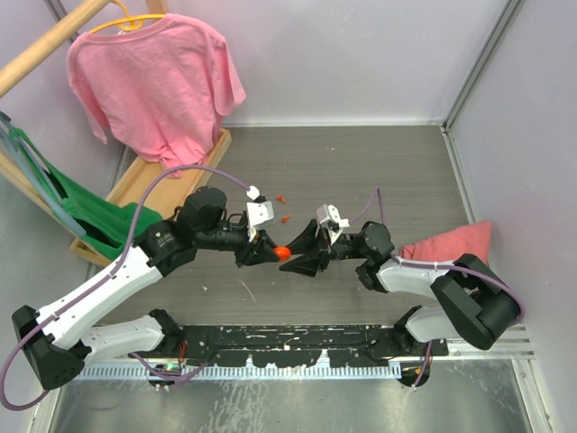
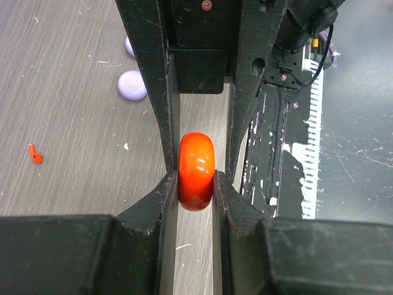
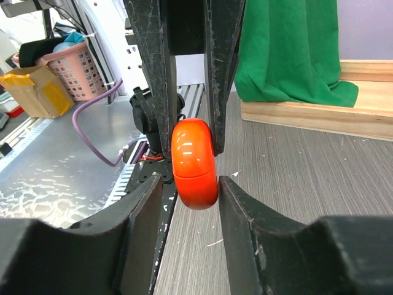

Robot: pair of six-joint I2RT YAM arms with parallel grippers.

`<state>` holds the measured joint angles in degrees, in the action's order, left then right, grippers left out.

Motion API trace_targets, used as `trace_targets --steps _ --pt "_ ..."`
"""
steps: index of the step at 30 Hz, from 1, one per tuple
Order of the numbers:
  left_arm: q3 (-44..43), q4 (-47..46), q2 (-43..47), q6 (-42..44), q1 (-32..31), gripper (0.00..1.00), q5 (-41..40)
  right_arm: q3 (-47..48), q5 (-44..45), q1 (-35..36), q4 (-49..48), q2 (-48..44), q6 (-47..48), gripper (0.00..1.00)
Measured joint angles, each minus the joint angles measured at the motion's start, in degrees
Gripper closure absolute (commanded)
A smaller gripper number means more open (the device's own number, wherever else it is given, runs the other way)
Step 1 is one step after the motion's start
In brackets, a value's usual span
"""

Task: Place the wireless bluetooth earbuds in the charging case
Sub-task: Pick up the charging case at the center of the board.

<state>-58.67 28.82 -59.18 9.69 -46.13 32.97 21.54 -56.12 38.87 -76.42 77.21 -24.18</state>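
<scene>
A grey wood-grain tabletop [image 1: 361,171] carries everything. At its far left a pink T-shirt [image 1: 153,81] hangs from a yellow hanger on a wooden rack [image 1: 171,176], with a green cloth [image 1: 81,212] draped below it. A crumpled coral-pink cloth [image 1: 451,242] lies at the right edge.

The two arms reach inward from the near edge and meet tip to tip near the middle, above the tabletop. The left gripper [image 1: 269,250] has its jaws clamped on a glossy orange round puck [image 1: 282,253] with a thin seam around it. In the left wrist view both black fingers [image 2: 167,190] press flat against the puck's opposite faces, holding it on edge. The right gripper [image 1: 297,259] comes at the same puck from the other side. Its jaws straddle it and stand a little apart: in the right wrist view one finger [image 3: 236,203] touches the puck, while a thin gap shows at the other.

Two lilac round discs [image 2: 132,85] lie on the tabletop beyond the grippers, close to each other. In the left wrist view one tiny orange comma-shaped earbud [image 2: 35,153] lies alone, well apart from the discs. In the top view both small orange earbuds [image 1: 281,197] lie on the tabletop past the left gripper.

The charging case is the orange puck, and the earbuds are the small orange pieces on the tabletop.
</scene>
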Motion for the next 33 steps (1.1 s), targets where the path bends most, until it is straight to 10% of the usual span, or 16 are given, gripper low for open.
trace_targets --steps 13,23,33 --pt "1.29 -1.64 0.00 -1.81 0.00 0.92 1.53 -0.33 -0.15 -0.11 -0.85 0.04 0.26 0.87" --pt "3.19 -3.76 0.33 -2.82 0.00 0.46 1.31 -1.33 -0.02 -0.11 -0.90 0.02 0.57 0.99" --pt "3.69 -3.74 0.33 -2.82 0.00 0.40 -0.55 -1.95 0.55 -0.11 -0.96 -0.46 1.55 0.99"
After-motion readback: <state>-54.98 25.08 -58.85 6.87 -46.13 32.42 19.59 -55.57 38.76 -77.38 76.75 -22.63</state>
